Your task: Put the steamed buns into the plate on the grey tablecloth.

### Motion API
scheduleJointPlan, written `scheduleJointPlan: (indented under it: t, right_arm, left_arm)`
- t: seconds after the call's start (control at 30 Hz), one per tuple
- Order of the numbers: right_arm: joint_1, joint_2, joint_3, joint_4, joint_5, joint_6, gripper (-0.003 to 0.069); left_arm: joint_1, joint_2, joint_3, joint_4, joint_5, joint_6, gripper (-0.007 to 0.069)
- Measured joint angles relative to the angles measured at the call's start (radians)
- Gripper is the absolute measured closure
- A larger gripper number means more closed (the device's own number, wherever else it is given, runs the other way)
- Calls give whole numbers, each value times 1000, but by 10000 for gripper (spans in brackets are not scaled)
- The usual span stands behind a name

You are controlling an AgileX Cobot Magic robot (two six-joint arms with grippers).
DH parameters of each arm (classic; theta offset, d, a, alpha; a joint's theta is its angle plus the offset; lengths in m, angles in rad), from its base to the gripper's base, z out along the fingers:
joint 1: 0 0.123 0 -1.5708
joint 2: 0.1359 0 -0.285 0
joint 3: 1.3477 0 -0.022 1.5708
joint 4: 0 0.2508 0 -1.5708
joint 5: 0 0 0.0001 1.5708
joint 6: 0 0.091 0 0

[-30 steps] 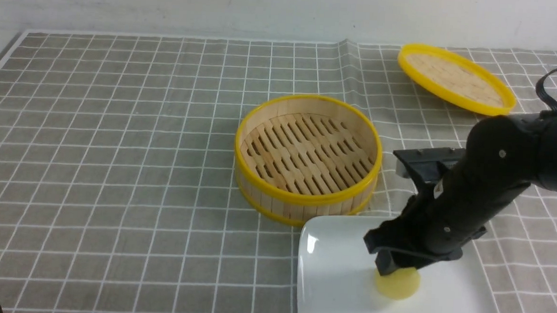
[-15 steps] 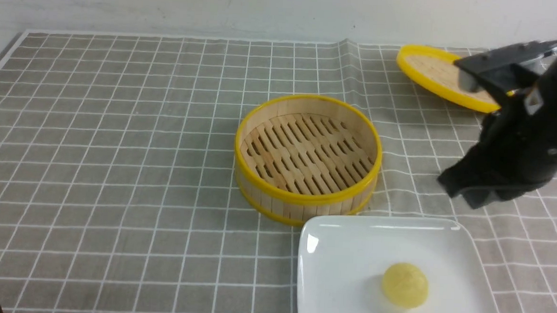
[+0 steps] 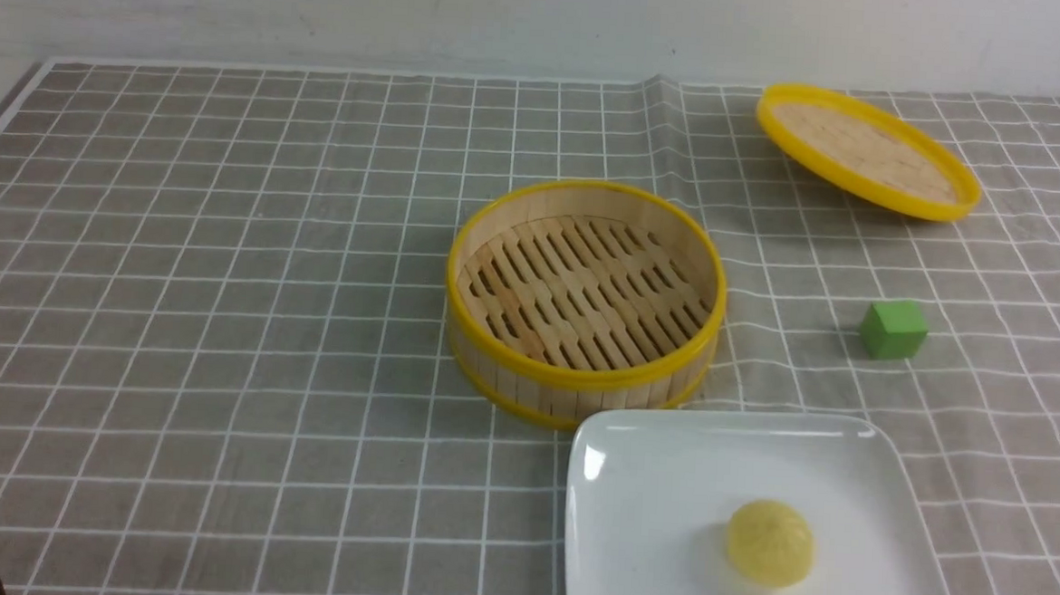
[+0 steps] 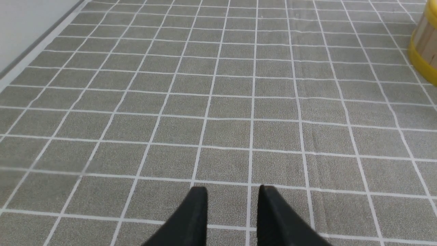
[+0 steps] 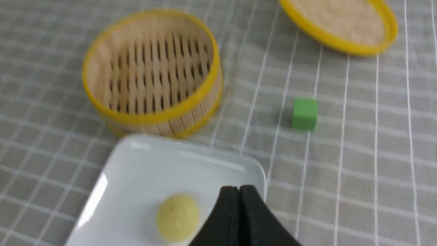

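The pale-yellow steamed bun (image 3: 769, 543) lies free on the white square plate (image 3: 656, 485) at the front right of the grey tablecloth (image 3: 220, 318). In the right wrist view the bun (image 5: 177, 217) and the plate (image 5: 143, 171) show below my right gripper (image 5: 238, 188), which is shut and empty, above the plate's edge. My left gripper (image 4: 232, 191) is open and empty over bare cloth (image 4: 218, 102). Neither arm shows in the front view.
An empty bamboo steamer basket (image 3: 584, 296) stands just behind the plate; it also shows in the right wrist view (image 5: 150, 71). Its flat lid (image 3: 867, 150) lies at the back right. A green cube (image 3: 893, 329) sits right of the basket.
My right gripper let go of the bun on the plate, rose and drew back to the right, out of the front view. The green cube is now uncovered. The bun stays put.
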Motion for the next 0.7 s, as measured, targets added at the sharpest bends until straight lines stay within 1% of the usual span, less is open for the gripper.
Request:
scheduleJointPlan:
  t: [0.03, 0.07, 0.13, 0.2, 0.27, 0.4, 0.7]
  right_arm:
    - [0, -122, 109, -4, -156, -1, 673]
    - [0, -122, 124, -4, -156, -1, 672]
    - [0, -266, 265, -4, -344, 4, 671]
    - [0, -338, 352, -5, -433, 14, 669]
    - [0, -368, 397, -6, -474, 25, 668]
    - [0, -374, 417, -7, -501, 29, 666]
    - [0, -375, 420, -8, -503, 30, 664]
  left_arm:
    - [0, 0, 0, 0, 0, 0, 384]
    - [0, 0, 0, 0, 0, 0, 384]
    - [0, 0, 0, 0, 0, 0, 384]
    - [0, 0, 0, 0, 0, 0, 384]
    - [0, 0, 0, 0, 0, 0, 384]
    - [0, 0, 0, 0, 0, 0, 384]
    - [0, 0, 0, 0, 0, 0, 384]
